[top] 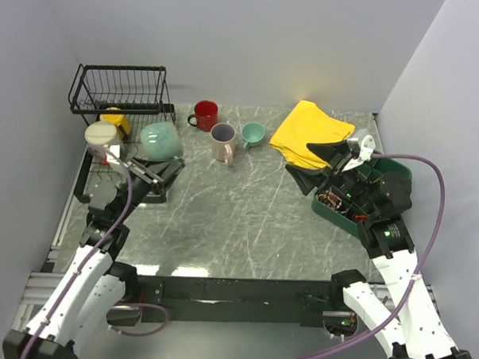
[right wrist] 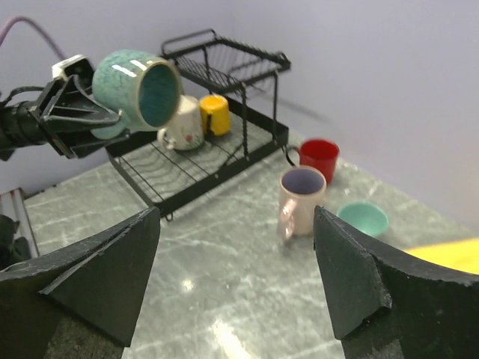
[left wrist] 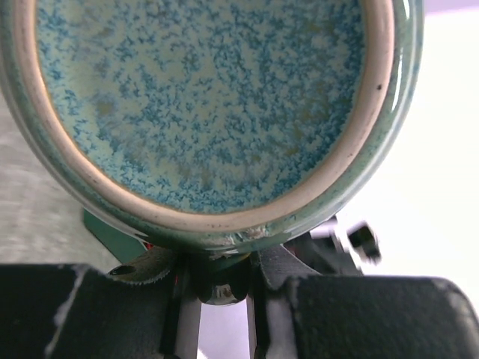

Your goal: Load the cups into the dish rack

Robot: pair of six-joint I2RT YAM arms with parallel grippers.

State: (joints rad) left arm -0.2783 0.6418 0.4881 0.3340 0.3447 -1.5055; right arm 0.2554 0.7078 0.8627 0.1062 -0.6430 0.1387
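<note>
Marble table [top: 246, 219] holds 3 loose cups [top: 222, 141] by yellow cloth [top: 305, 131]; left fingers [left wrist: 374, 314] clamp grey-green mug [top: 161, 141], right fingers [right wrist: 105, 284] spread

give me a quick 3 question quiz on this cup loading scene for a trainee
1. True or false: the right gripper is shut on a mug.
2. How many mugs sit in the dish rack?
3. Which mug does the left gripper hold? A red mug, B grey-green mug, C teal mug.
Key: 1 false, it is open and empty. 2 two, the yellow mug and the cream mug. 3 B, held in the air.
</note>
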